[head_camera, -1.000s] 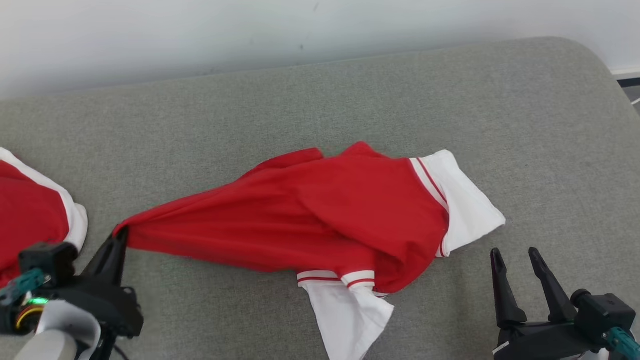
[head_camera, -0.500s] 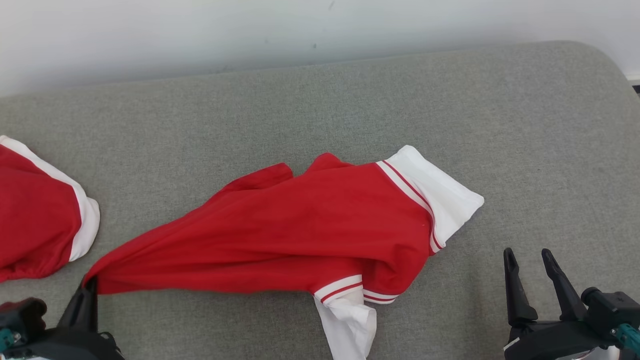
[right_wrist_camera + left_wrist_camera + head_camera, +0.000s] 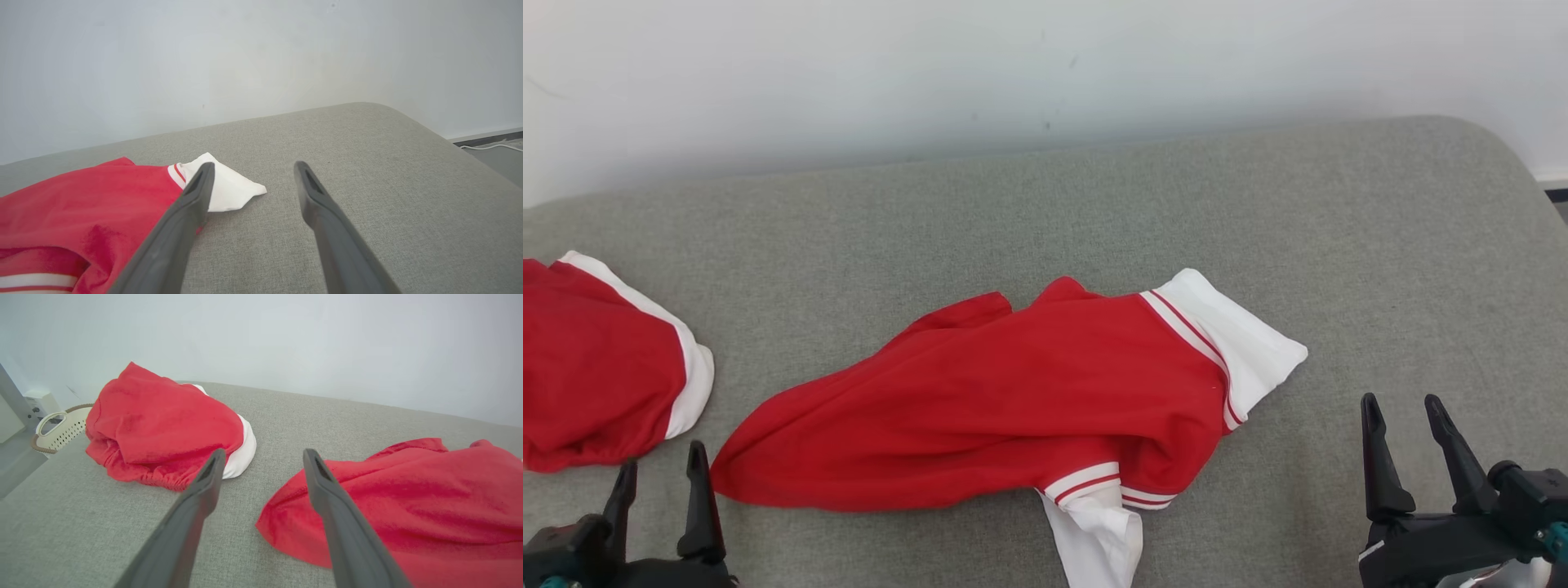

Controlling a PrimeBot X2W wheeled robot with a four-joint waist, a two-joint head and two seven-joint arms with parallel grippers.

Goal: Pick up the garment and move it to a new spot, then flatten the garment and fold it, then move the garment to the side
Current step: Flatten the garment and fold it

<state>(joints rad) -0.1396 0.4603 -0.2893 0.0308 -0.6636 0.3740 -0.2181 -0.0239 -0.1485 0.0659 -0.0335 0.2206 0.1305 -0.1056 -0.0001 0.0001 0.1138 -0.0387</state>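
The red shirt (image 3: pixel 1013 408) with white sleeves is seen lying crumpled in the middle of the grey upholstered surface (image 3: pixel 1339 229), ungripped. The left gripper (image 3: pixel 660 474) is held wide open just beside its red end. The right gripper (image 3: pixel 1401 408), equally wide, is near its white sleeve.

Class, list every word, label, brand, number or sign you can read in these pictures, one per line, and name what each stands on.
None can be read.
The red and white garment shows only plain stripes, no print or label; the second red garment, the grey cushion, the wall and the white basket carry no writing either.
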